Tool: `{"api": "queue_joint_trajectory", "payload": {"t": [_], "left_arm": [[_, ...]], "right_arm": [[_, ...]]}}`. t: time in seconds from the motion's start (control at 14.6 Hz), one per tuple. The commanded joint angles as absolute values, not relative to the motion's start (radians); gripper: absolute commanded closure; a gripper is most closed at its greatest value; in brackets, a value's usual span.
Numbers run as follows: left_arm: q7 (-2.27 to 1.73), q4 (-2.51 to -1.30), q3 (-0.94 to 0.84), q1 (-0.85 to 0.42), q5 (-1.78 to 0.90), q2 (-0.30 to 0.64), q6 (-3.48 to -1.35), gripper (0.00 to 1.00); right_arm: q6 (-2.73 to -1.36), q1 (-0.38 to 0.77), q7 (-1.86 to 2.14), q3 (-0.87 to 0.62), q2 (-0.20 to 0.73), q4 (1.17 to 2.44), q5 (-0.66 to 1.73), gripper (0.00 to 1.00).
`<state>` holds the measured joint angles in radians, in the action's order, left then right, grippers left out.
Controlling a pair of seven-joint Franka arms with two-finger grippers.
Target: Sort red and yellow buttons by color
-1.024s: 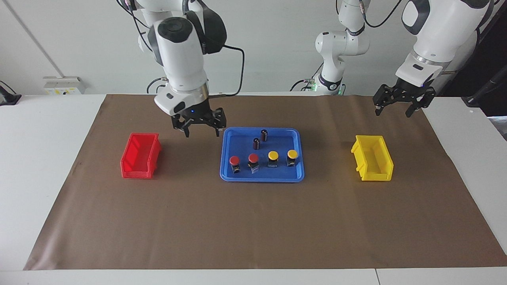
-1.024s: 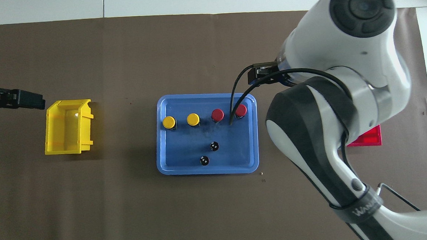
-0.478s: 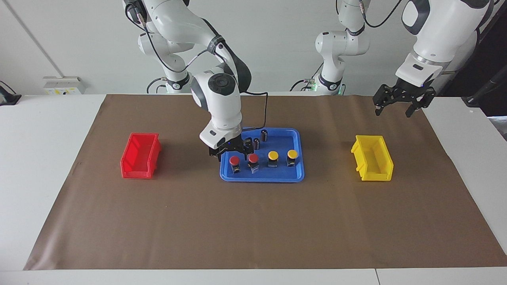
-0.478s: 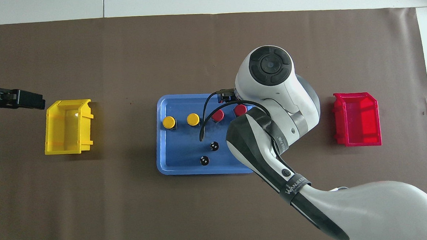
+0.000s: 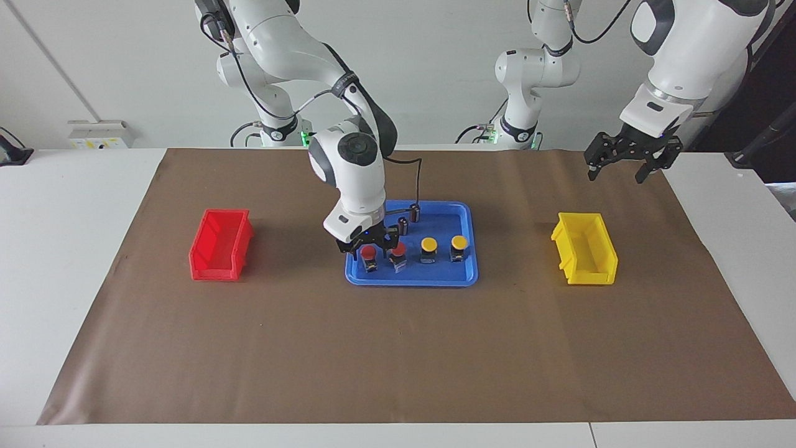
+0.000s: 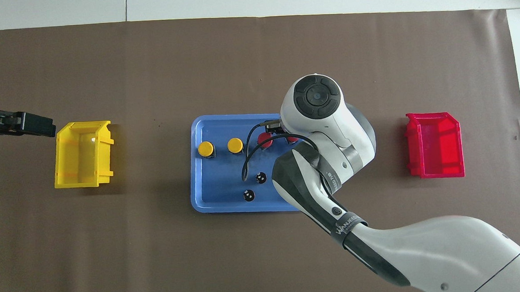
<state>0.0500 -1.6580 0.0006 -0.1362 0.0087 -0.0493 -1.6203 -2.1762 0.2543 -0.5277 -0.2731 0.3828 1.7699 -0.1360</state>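
Buttons, four small hard plastic push-switches, two red-capped [image 5: 369,251] and two yellow-capped [image 5: 428,244], stand in the blue plastic tray [image 5: 463,277]: likely light, top-heavy, best pinched under the cap; right tool [image 5: 369,252] straddles the end red one, grip unclear; left tool [image 5: 625,167], apart, waits above the tray's level.

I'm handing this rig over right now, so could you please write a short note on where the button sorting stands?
Right tool: down in the blue tray, fingers astride the red button at the right arm's end of the row; grip not confirmed.
Left tool: open, waiting in the air near the yellow bin.
In the tray: second red button, two yellow buttons, two dark cylinders.
Done: nothing; the red bin and the yellow bin hold nothing.
Left: all four buttons.
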Motion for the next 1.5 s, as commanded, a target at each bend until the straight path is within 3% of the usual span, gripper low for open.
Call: {"api": "queue_joint_trajectory", "payload": {"t": [0.0,0.14,0.27,0.41,0.61,0.82,0.96,1.09,1.43], "left_arm": [[0.063,-1.687,-0.002,-0.112,-0.003,-0.08,-1.597,0.0],[0.066,-1.687,-0.002,-0.113,-0.002,-0.08,-1.594,0.0],[0.063,-1.701,-0.002,-0.114,-0.002,-0.089,-1.601,0.0],[0.014,-1.704,-0.005,-0.127,-0.002,-0.087,-1.627,0.0],[-0.165,-1.805,-0.017,-0.219,-0.002,-0.113,-1.783,0.0],[-0.364,-1.893,-0.02,-0.369,0.003,-0.065,-1.941,0.0],[-0.489,-1.931,-0.018,-0.457,0.002,0.003,-2.04,0.0],[-0.572,-1.954,-0.018,-0.506,0.002,0.07,-2.119,0.07],[-0.66,-2.022,-0.018,-0.557,0.002,0.144,-2.269,0.19]], "right_arm": [[-2.195,0.25,-0.538,-0.276,0.374,1.799,-0.152,0.37],[-2.191,0.252,-0.537,-0.276,0.373,1.799,-0.152,0.5],[-2.181,0.252,-0.537,-0.276,0.373,1.802,-0.152,0.7],[-2.152,0.249,-0.537,-0.276,0.373,1.783,-0.153,0.79],[-1.992,0.213,-0.49,-0.273,0.371,1.623,-0.152,0.79],[-1.858,0.077,-0.249,-0.275,0.249,1.621,-0.13,0.79],[-1.79,-0.045,-0.058,-0.275,0.16,1.689,-0.106,0.79],[-1.801,-0.186,0.117,-0.273,0.101,1.779,-0.042,0.78],[-1.975,-0.357,0.296,-0.27,0.008,2.023,-0.026,0.78]]}}
